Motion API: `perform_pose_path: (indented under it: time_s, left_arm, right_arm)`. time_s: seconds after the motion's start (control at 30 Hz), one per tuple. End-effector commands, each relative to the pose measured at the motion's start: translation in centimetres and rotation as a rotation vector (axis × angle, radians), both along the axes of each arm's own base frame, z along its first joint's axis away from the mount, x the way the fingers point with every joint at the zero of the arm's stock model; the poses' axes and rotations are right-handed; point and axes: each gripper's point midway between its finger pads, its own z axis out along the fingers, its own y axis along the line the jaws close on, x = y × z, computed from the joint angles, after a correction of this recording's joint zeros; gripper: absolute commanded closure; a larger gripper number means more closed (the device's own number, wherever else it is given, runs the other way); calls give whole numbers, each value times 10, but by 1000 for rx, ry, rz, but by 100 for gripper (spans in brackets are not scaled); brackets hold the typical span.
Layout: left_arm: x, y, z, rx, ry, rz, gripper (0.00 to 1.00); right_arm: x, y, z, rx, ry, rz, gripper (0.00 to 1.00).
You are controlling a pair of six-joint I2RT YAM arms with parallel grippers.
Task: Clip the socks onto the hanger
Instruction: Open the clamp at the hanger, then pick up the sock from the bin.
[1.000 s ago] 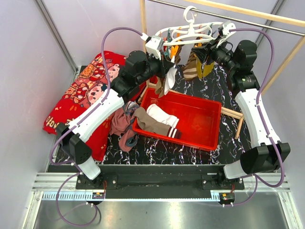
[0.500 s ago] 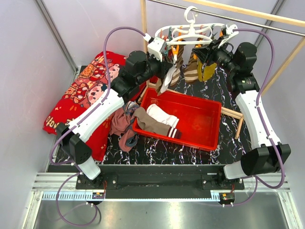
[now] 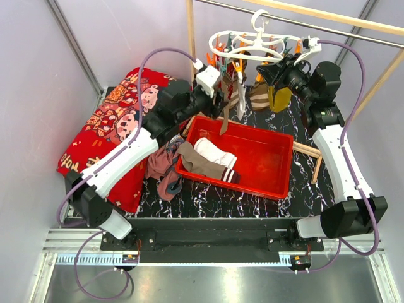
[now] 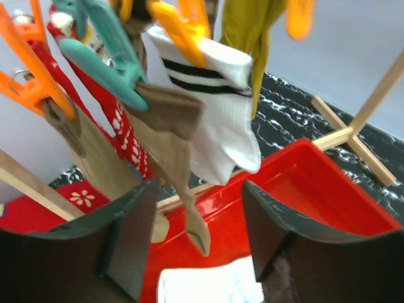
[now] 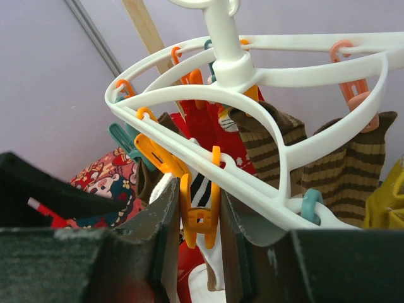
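Top external: right pincer (image 3: pixel 265 68) at hanger (image 3: pixel 255 41)

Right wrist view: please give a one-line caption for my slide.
Right gripper pinches an orange peg on the white hanger, striped socks already clipped behind.

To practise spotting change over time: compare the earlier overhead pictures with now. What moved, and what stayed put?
The left gripper opened and drew back and down towards the red tray, leaving the white striped sock clipped to the hanger. Unchanged: the right gripper stays clamped on an orange peg; the socks in the tray lie as before.
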Motion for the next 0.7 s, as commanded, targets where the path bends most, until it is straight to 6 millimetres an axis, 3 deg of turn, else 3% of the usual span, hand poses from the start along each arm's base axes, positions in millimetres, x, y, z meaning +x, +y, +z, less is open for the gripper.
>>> perform_pose_path:
  time_s: [0.0, 0.03, 0.07, 0.13, 0.27, 0.47, 0.67]
  left_arm:
    - [-41, 1, 20, 69, -168, -100, 36]
    - [-52, -3, 19, 102, -198, -128, 34]
    - [-58, -5, -3, 150, -172, -148, 34]
    - [-70, -12, -22, 212, -170, -190, 34]
    - [-83, -22, -87, 362, -39, -261, 34]
    - [-90, -39, -170, 561, 156, -337, 36]
    - [-81, -52, -219, 673, 297, -316, 45]
  right_arm:
    - [-8, 6, 2, 44, 36, 15, 100]
    - [-9, 6, 3, 45, 35, 16, 100]
    - [-8, 7, 2, 46, 39, 16, 100]
    - [-8, 9, 2, 45, 37, 21, 100]
    - [-8, 10, 1, 44, 40, 21, 100]
    - [-12, 10, 4, 37, 29, 20, 100]
    - [-11, 10, 2, 34, 33, 19, 100]
